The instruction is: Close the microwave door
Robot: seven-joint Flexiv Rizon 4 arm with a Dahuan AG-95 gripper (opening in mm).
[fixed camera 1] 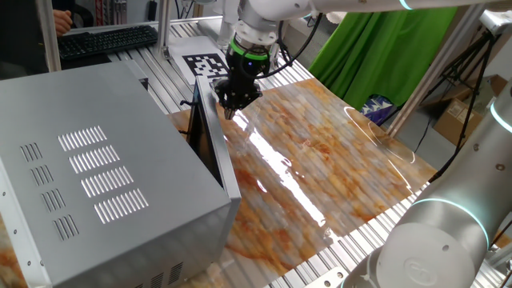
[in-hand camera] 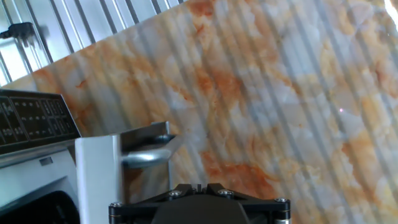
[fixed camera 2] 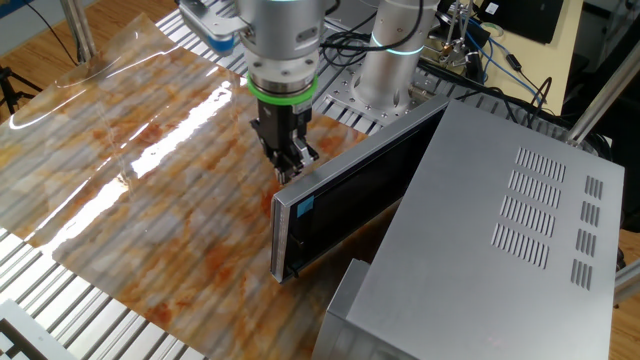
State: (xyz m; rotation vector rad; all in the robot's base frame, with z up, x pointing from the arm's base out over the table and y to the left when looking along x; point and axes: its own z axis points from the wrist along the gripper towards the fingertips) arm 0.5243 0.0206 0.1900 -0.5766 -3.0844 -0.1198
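Observation:
The microwave [fixed camera 1: 88, 168] is a large silver-grey box with vent slots, at the left in one fixed view and at the right in the other [fixed camera 2: 500, 230]. The microwave door [fixed camera 1: 214, 136] stands ajar at an angle, its dark glass face showing in the other fixed view [fixed camera 2: 360, 185]. My gripper [fixed camera 1: 230, 108] is shut and empty, its tip against the outer side of the door's free end near the bottom edge. The hand view shows the door's silver edge [in-hand camera: 96, 174], a metal handle [in-hand camera: 146, 155], and the gripper [in-hand camera: 193, 185] at the bottom.
The table has an orange marbled surface [fixed camera 1: 320, 160] under a glossy sheet, on slotted aluminium rails. A keyboard [fixed camera 1: 108, 40] and a fiducial marker [fixed camera 1: 206, 64] lie at the back. A green cloth [fixed camera 1: 376, 48] hangs beyond. A second arm's base [fixed camera 1: 432, 240] stands at the front right.

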